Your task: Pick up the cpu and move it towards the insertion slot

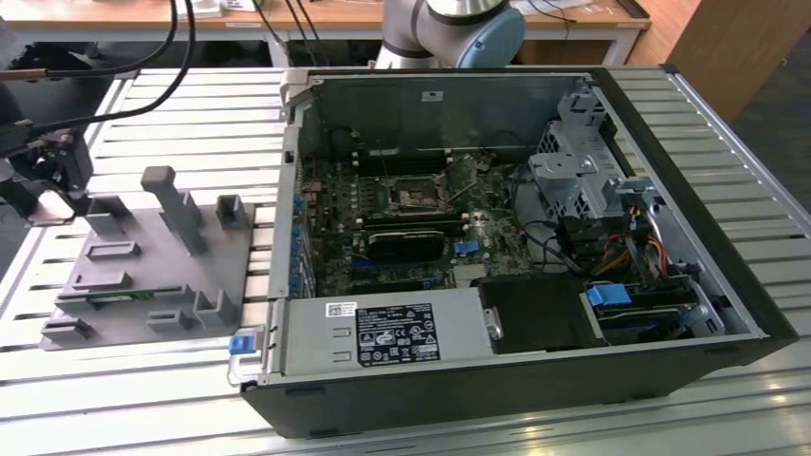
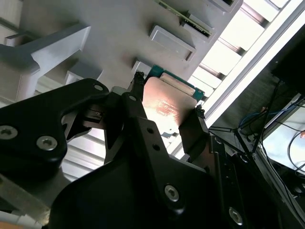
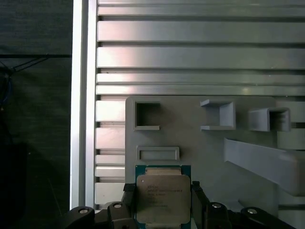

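The end effector (image 2: 167, 100) is clenched on the cpu (image 3: 163, 198). In both wrist views the chip sits exactly between the two black fingers (image 3: 127, 200), and each finger presses on one of its opposite edges. The silvery top of the cpu faces the cameras, and a thin green rim shows around it. Under the chip is the grey plate (image 1: 140, 256); the cpu does not touch the plate but is above it.

In the exterior view the end effector is at the far left, over the left edge of the plate. The slot (image 1: 416, 198) is well apart from it, to the exterior view's right, on the board inside the open case (image 1: 709, 142). It has a metal frame around a dark centre.

Counted, there are one cpu, one slot, one end effector with two fingers, one plate, and one case. On the plate stand several grey holders, and one narrow green strip (image 1: 121, 296) lies in a holder near its front edge. Plate and case both rest on the slatted metal desk (image 1: 190, 104), side by side.
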Controlling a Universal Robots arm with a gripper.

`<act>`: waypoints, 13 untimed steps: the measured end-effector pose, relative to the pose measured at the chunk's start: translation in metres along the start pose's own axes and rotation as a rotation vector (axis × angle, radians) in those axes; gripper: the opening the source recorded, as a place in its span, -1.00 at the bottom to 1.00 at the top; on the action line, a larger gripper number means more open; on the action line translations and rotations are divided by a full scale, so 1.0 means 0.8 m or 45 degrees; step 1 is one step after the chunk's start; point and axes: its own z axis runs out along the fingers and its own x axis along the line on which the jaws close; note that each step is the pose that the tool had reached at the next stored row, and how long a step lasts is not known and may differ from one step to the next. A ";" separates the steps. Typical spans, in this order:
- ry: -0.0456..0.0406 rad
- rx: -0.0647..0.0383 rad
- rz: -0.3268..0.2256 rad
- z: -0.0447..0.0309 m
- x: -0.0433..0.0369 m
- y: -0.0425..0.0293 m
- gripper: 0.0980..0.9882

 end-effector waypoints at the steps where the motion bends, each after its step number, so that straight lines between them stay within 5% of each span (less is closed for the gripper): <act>1: 0.000 0.000 0.000 -0.0008 0.000 0.0000 0.00; 13: 0.000 0.000 0.000 -0.0102 0.000 0.0012 0.00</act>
